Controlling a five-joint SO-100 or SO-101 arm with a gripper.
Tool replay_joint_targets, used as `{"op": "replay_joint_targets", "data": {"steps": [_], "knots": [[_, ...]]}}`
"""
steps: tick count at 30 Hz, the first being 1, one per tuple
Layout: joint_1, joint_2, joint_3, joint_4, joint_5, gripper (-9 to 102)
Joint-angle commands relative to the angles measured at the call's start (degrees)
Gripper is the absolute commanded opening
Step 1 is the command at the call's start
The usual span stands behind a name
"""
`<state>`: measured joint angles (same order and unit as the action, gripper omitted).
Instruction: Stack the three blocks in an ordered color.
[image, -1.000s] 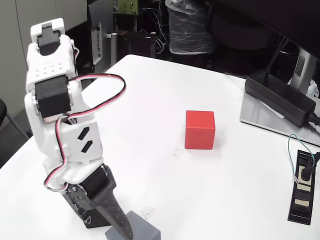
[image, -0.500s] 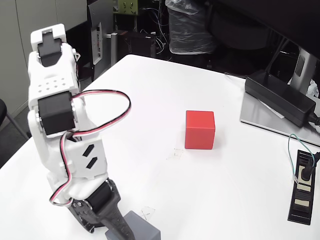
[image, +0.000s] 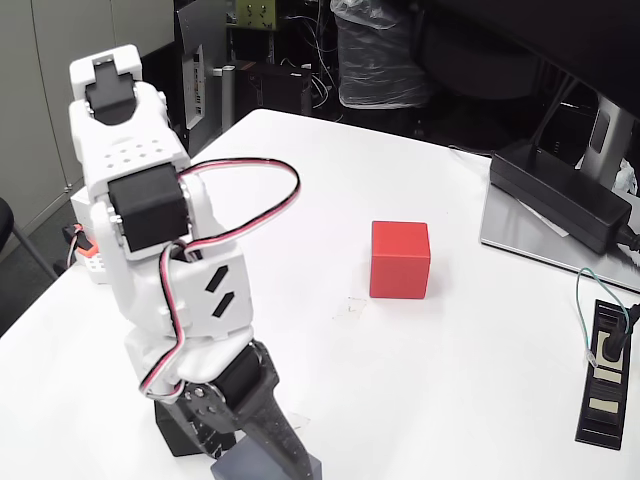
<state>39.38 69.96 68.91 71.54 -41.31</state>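
Tabletop (image: 330, 190), white and smooth, takes up most of what we see in the fixed view, with a faint pencil-like mark near its middle. The red block (image: 400, 260) sits upright on it, right of centre and well apart from the arm. At the near edge, low in the frame, the white arm (image: 150, 230) bends down over the grey block (image: 262, 468), of which we see just a corner. The gripper (image: 285, 458) is at that block, its dark finger (image: 272, 432) lying across it, but the frame edge cuts the tips off, so we cannot tell whether the jaws are apart or closed on it. Just left of the grey block, behind the gripper, we see a black shape (image: 178, 435) that is probably the black block, though the arm hides most of it.

On the far right a flat black power brick (image: 562, 195) rests on a grey slab (image: 550, 240), and a black power strip (image: 603, 372) with a plug lies near the right edge. Beyond the table the room is dim and crowded: dark equipment, cables, and a bundle in clear plastic (image: 375, 55) at the back.
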Motion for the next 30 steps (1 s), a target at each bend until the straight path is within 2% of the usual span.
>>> {"op": "replay_joint_targets", "data": {"steps": [1,19,30], "knots": [[-0.62,0.26,-1.58,-0.53,1.14,33],[-0.70,-5.36,-2.37,-0.53,1.14,32],[-0.97,0.35,-2.20,-0.53,0.97,5]]}}
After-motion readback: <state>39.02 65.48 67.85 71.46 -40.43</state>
